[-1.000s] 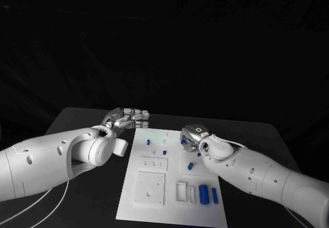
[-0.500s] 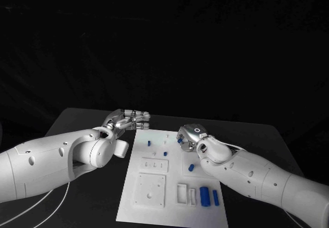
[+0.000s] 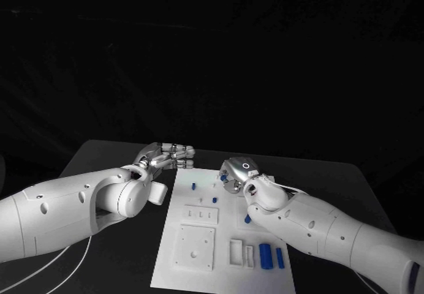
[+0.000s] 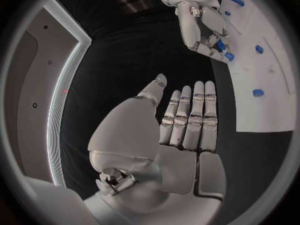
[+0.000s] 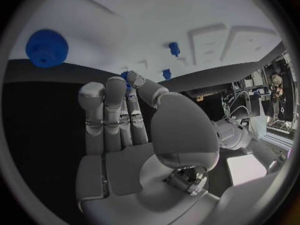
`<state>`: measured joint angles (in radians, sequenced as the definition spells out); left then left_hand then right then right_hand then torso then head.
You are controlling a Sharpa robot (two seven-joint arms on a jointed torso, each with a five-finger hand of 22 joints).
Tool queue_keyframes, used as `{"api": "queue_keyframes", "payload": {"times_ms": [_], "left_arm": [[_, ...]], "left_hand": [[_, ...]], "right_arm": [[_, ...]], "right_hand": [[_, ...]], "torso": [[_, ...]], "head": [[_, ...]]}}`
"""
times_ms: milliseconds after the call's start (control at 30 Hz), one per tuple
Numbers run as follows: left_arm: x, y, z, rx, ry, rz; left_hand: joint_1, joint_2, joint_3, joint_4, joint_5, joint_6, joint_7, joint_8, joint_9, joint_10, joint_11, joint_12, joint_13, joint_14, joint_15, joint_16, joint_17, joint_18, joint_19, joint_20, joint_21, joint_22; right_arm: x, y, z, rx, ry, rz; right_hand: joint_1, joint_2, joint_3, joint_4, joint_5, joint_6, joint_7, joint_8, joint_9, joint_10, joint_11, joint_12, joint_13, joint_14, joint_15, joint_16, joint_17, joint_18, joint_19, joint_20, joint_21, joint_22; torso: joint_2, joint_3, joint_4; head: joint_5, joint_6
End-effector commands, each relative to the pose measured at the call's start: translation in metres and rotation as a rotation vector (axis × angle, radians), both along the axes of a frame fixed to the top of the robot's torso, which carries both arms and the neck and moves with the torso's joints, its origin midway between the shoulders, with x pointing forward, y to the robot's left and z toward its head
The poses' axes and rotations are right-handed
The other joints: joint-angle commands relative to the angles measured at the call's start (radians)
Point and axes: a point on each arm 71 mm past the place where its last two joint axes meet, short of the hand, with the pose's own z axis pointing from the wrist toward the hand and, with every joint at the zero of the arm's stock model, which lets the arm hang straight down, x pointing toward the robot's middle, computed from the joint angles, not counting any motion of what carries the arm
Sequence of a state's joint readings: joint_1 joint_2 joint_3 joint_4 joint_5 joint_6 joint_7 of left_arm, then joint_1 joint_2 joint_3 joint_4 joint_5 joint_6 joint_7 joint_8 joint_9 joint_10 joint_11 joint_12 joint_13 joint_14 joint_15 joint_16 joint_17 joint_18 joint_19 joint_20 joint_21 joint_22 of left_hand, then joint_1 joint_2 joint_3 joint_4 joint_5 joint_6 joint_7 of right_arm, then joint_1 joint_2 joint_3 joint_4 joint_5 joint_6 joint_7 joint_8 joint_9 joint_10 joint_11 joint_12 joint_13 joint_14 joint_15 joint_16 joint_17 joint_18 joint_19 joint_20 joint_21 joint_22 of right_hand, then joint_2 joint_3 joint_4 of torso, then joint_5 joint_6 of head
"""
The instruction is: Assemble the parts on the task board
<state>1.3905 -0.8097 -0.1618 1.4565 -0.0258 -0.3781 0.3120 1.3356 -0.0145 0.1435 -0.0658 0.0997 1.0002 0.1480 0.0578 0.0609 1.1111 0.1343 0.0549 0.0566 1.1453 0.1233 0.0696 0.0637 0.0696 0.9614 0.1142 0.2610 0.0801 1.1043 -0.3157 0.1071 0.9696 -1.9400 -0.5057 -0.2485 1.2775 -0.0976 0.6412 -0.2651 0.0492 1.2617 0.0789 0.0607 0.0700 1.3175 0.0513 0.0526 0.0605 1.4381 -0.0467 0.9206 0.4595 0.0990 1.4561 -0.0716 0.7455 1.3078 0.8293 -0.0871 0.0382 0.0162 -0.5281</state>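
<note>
The board (image 3: pixel 225 245) lies in the middle of the black table (image 3: pixel 106 159), its long side running away from the robot. The left hand (image 3: pixel 165 154) hangs over the table just beside the board's far left corner; in the left wrist view its fingers (image 4: pixel 190 120) lie straight and pressed together, thumb apart, holding nothing. The right hand (image 3: pixel 237 177) is over the far right part of the board. In the left wrist view a small blue part (image 4: pixel 220 45) sits among its fingertips, and in the right wrist view a bit of blue (image 5: pixel 125 76) shows at the tips where the thumb meets the fingers, so it pinches that part. Other blue parts stand or lie on the board: one near the far left edge (image 3: pixel 192 183), a small one further in (image 3: pixel 216 199), and two long ones side by side at the near right corner (image 3: pixel 264 253). A blue round part (image 5: pixel 47 47) shows near the board's edge in the right wrist view.
</note>
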Motion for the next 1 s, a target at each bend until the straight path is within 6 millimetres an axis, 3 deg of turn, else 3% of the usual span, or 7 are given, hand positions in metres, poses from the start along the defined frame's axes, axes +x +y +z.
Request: {"api": "queue_keyframes", "payload": {"times_ms": [33, 200, 433, 633, 833, 1000], "left_arm": [[0.000, -0.002, 0.002, -0.007, -0.016, -0.008], [0.000, -0.003, 0.002, -0.008, -0.016, -0.010], [-0.001, -0.004, 0.003, -0.009, -0.016, -0.013], [-0.001, -0.003, 0.003, -0.009, -0.016, -0.012], [-0.002, -0.005, 0.003, -0.011, -0.016, -0.016], [-0.003, -0.005, 0.004, -0.012, -0.017, -0.019]], "left_hand": [[-0.001, 0.005, 0.002, -0.005, 0.005, 0.006, -0.001, 0.004, 0.001, -0.006, 0.000, 0.005, 0.001, 0.001, 0.001, -0.003, 0.001, -0.001, -0.006, -0.004, 0.004, -0.001], [-0.001, 0.005, 0.002, -0.005, 0.005, 0.006, -0.001, 0.004, 0.001, -0.006, 0.000, 0.005, 0.001, 0.001, 0.001, -0.003, 0.001, -0.001, -0.006, -0.004, 0.004, -0.001], [-0.003, 0.006, 0.004, -0.007, 0.005, 0.007, -0.001, 0.004, 0.002, -0.006, 0.000, 0.005, 0.001, 0.001, 0.001, -0.003, 0.001, -0.001, -0.006, -0.004, 0.006, -0.002], [-0.003, 0.006, 0.004, -0.007, 0.005, 0.007, -0.001, 0.004, 0.002, -0.006, 0.000, 0.005, 0.001, 0.001, 0.001, -0.003, 0.001, -0.001, -0.006, -0.004, 0.006, -0.002], [-0.003, 0.006, 0.004, -0.007, 0.005, 0.007, -0.001, 0.004, 0.002, -0.006, 0.000, 0.005, 0.001, 0.001, 0.001, -0.003, 0.001, -0.001, -0.006, -0.004, 0.006, -0.002], [-0.003, 0.006, 0.004, -0.007, 0.005, 0.007, -0.001, 0.004, 0.002, -0.006, 0.000, 0.005, 0.001, 0.001, 0.001, -0.003, 0.001, -0.001, -0.006, -0.004, 0.006, -0.002]], "right_arm": [[0.002, 0.003, 0.005, 0.002, -0.037, -0.016], [0.005, 0.007, 0.009, 0.010, -0.052, -0.027], [0.008, 0.011, 0.011, 0.013, -0.052, -0.031], [0.008, 0.016, 0.011, 0.011, -0.044, -0.029], [0.009, 0.018, 0.010, 0.004, -0.033, -0.027], [0.010, 0.019, 0.008, 0.001, -0.027, -0.029]], "right_hand": [[0.000, 0.006, 0.003, -0.003, 0.001, 0.007, 0.002, 0.003, 0.000, 0.027, -0.021, 0.006, 0.002, 0.000, -0.008, -0.003, 0.001, -0.014, 0.002, -0.007, -0.004, 0.080], [0.001, 0.004, 0.005, -0.003, 0.001, 0.008, 0.002, 0.003, 0.000, 0.027, -0.022, 0.006, 0.002, 0.001, -0.009, -0.004, 0.002, -0.014, 0.003, -0.008, -0.004, 0.081], [0.001, 0.002, 0.007, -0.003, 0.001, 0.009, 0.002, 0.003, 0.000, 0.027, -0.022, 0.006, 0.002, 0.001, -0.009, -0.004, 0.003, -0.014, 0.004, -0.009, -0.004, 0.081], [0.001, 0.001, 0.008, -0.003, 0.001, 0.009, 0.002, 0.003, 0.000, 0.027, -0.021, 0.006, 0.002, 0.000, -0.010, -0.004, 0.004, -0.014, 0.004, -0.009, -0.004, 0.081], [0.001, 0.001, 0.009, -0.004, 0.002, 0.008, 0.002, 0.003, 0.000, 0.026, -0.021, 0.006, 0.002, 0.000, -0.009, -0.004, 0.004, -0.014, 0.004, -0.009, -0.006, 0.081], [0.001, 0.001, 0.010, -0.003, 0.002, 0.009, 0.002, 0.003, 0.000, 0.026, -0.021, 0.006, 0.002, 0.001, -0.009, -0.005, 0.004, -0.014, 0.004, -0.009, -0.006, 0.081]], "torso": [[0.003, -0.0003, 0.0002], [0.004, -0.0007, 0.0001], [0.008, -0.0039, 0.0050], [0.012, -0.0039, 0.0064], [0.017, -0.0075, 0.0116], [0.021, -0.0077, 0.0130]], "head": [[0.000, 0.005], [0.000, 0.006], [-0.006, 0.010], [-0.005, 0.010], [-0.001, 0.011], [0.000, 0.014]]}}
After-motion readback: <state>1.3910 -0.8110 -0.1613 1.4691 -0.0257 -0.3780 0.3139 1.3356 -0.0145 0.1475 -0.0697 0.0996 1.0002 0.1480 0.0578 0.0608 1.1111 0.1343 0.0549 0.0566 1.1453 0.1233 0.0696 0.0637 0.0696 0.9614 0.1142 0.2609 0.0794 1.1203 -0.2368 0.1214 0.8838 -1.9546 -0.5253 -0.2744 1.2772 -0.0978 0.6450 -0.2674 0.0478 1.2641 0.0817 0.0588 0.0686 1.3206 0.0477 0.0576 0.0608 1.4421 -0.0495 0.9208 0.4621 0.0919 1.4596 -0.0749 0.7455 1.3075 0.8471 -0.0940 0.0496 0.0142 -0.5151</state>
